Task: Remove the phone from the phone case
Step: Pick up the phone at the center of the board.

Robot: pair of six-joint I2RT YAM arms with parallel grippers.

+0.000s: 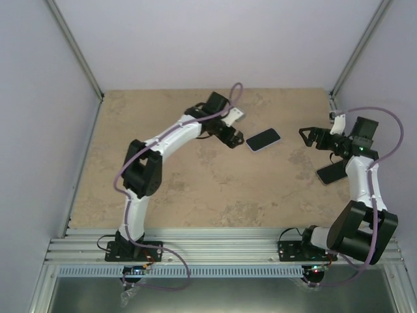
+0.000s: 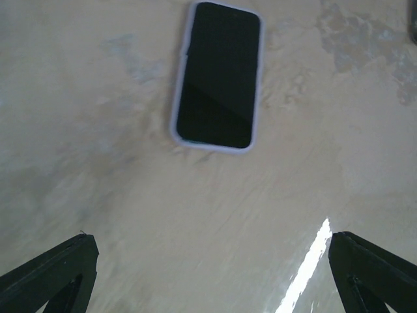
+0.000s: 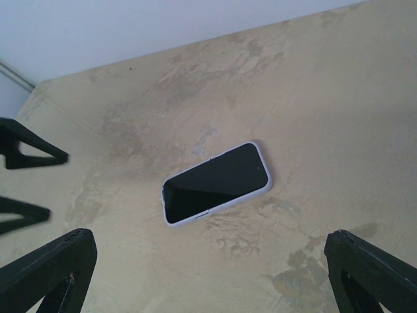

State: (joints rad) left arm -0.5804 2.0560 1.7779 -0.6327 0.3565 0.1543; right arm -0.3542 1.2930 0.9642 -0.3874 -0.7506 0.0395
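The phone lies flat, screen up, in a pale lavender case on the tan table, between my two grippers. My left gripper is open and empty just left of it. In the left wrist view the phone lies ahead of the open left gripper, untouched. My right gripper is open and empty to the phone's right. In the right wrist view the phone lies ahead of the wide-open right gripper, apart from it. The left arm's fingers show at that view's left edge.
The tan marbled table is walled by pale panels at the back and sides. A metal rail runs along the near edge where the arm bases stand.
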